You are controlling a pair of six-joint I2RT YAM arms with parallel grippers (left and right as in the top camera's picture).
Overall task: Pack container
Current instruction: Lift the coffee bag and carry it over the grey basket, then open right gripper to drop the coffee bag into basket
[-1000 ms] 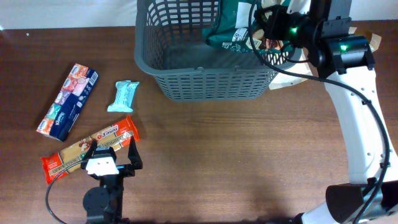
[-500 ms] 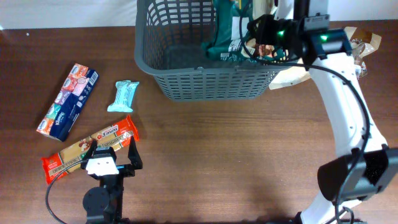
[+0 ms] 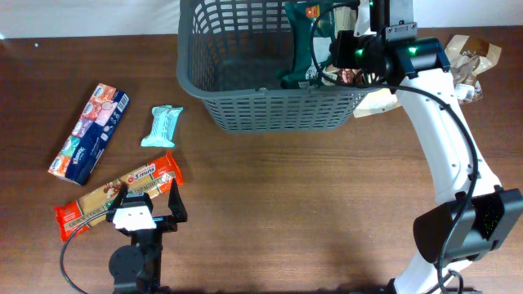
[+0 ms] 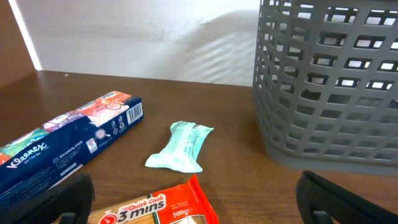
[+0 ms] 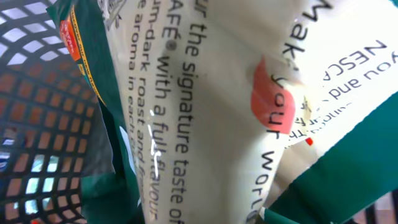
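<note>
Right fingers (image 3: pixel 325 51) clamped on green pouch (image 5: pixel 205 112) over container (image 3: pixel 245 106), right wrist view alone reads "NESCA", "signature taste", left fingers (image 4: pixel 193 186) spread wide, left wrist view alone reads Kleenex box (image 4: pixel 62 149), Quick Cook 3 mins pack (image 4: pixel 155 208)

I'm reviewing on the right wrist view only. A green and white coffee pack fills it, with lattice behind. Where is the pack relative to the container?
Observer: Seen from overhead, the right claw holds the green pack within the rim of the container, at its right end.
Operator: What is left to pack?
Observer: Left of the container lie a tissue pack, a mint bar and an orange pasta pack.
Operator: And the left claw?
Observer: The left claw is open, with its fingers on either side of the orange pasta pack.
</note>
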